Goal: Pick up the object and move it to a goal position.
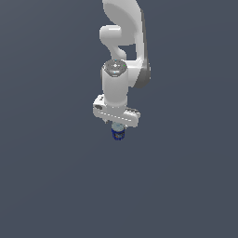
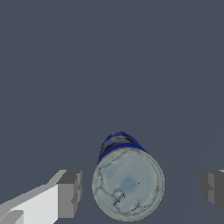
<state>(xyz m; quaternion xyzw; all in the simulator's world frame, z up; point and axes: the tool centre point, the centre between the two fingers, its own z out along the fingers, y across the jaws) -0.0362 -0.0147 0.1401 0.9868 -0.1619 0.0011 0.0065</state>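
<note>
Flat slate-grey floor [image 1: 51,186] fills both views, no texture, no edges visible.

Panda arm [image 1: 122,51] comes in from the top of the exterior view, white links, wrist pointing straight down. Gripper [image 1: 118,123] sits at the bottom of it, directly above the object [image 1: 118,132].

Object: small upright can-like cylinder. Dark blue side wall, with thin lighter and orange-ish bands near the upper part of the wall in the wrist view; label detail too small to read. Top is a pale whitish-blue disc, mottled, with fine dark crack-like lines and a slightly bluer spot at the centre. Much smaller than the gripper body.

Exterior view: the can's top is tucked just under the gripper's lower edge, blue body poking out below. Can't tell from this angle whether the can rests on the floor or hangs clear of it.

Wrist view: object [image 2: 127,183] sits between the two grey fingertips [image 2: 70,194]. Clear floor-coloured gap on both sides, none touching it. The can is closer to the finger with the white link behind it; the other one is well apart, at the frame edge. Jaws spread wide, nothing clamped.
</note>
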